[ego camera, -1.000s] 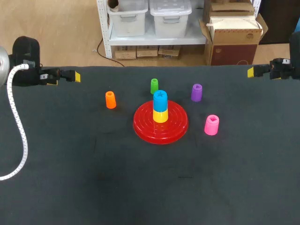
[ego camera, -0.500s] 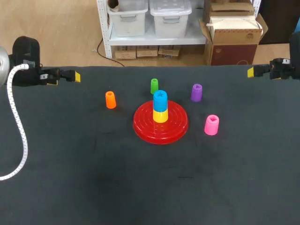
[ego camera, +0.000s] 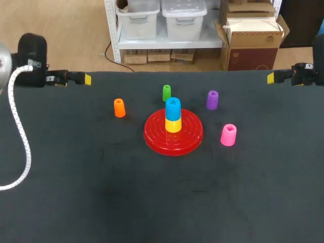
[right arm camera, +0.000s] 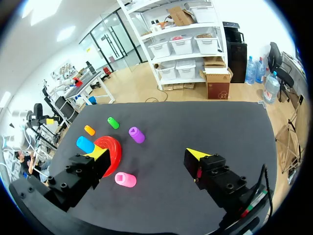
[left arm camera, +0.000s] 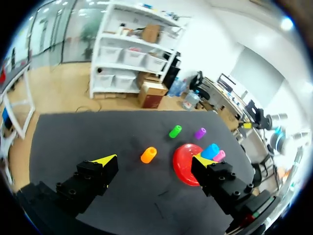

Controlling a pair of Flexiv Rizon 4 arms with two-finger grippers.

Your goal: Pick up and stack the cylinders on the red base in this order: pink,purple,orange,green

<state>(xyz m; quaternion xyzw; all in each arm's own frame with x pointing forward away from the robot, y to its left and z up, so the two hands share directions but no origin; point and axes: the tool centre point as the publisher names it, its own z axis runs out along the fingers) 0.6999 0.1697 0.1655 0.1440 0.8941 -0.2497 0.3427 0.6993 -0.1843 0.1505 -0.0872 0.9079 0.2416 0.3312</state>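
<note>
The red base (ego camera: 173, 135) lies mid-table with a yellow cylinder (ego camera: 173, 125) and a blue cylinder (ego camera: 173, 108) stacked on its peg. Around it stand the pink cylinder (ego camera: 228, 134) at the right front, the purple one (ego camera: 212, 99) at the right back, the green one (ego camera: 166, 92) behind and the orange one (ego camera: 119, 108) to the left. My left gripper (ego camera: 83, 79) hovers open at the far left edge. From its wrist view the left gripper (left arm camera: 154, 159) looks toward the orange cylinder (left arm camera: 148, 154). My right gripper (ego camera: 273, 77) hangs open at the far right edge; the pink cylinder (right arm camera: 125, 179) lies to the left of the right gripper (right arm camera: 146, 152).
The table (ego camera: 101, 192) is covered in dark cloth. A white cable (ego camera: 20, 142) hangs from my left arm over the table's left side.
My left arm has shifted a little toward the back and inward. The right arm and all cylinders stay where they were.
</note>
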